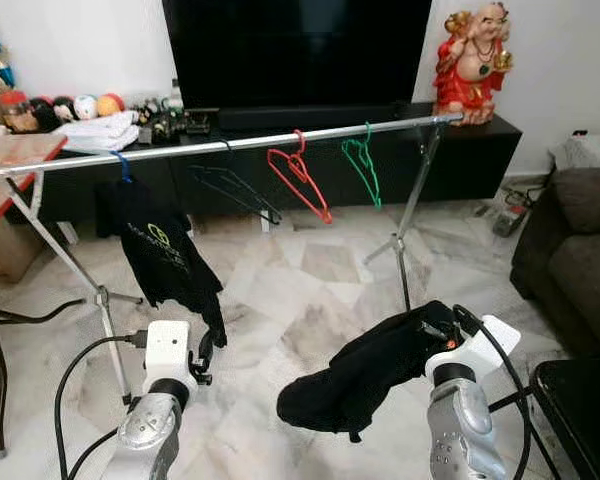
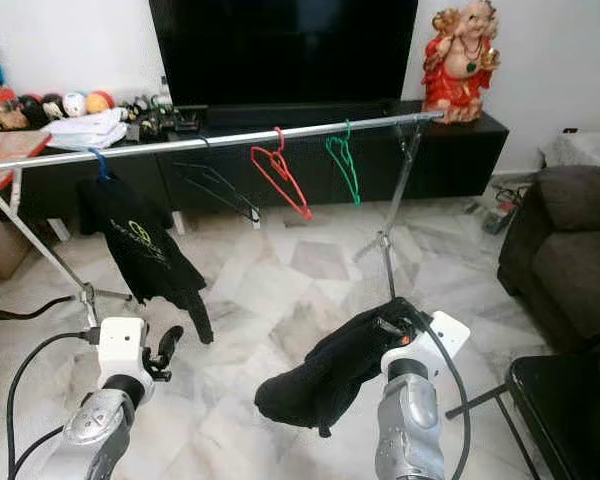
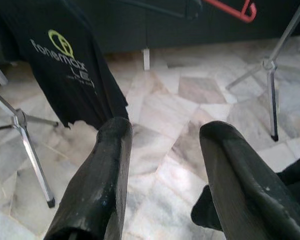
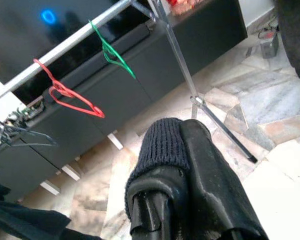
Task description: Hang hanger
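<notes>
While our right gripper (image 4: pixel 182 200) pinches a black knit garment (image 1: pixel 365 375) over open marble floor (image 1: pixel 310 290), our left gripper (image 3: pixel 162 165) gapes empty. "fonemax" marks the hung black shirt (image 1: pixel 160 250); red hanger (image 1: pixel 300 178) and green hanger (image 1: pixel 362 165) hang on the rail (image 1: pixel 230 143).

You are looking down at two arms with rounded, silver-grey metallic forearm shells, glossy enough to catch the room light. Each forearm ends in a dark collar topped by a white, box-shaped wrist housing with rounded corners. On the left arm (image 1: pixel 145 430), note a small dark port on the side of the white housing; a thin black cable plugs in there and loops down beside the arm. On the right arm (image 1: pixel 462 425), an orange-red mark sits where the housing meets the fingers, and a thicker black cable arcs around the outer side. The left tool (image 3: pixel 162 150) has two long black fingers (image 3: pixel 102 185), matt, scuffed and dusty, with blunt rounded tips.
</notes>
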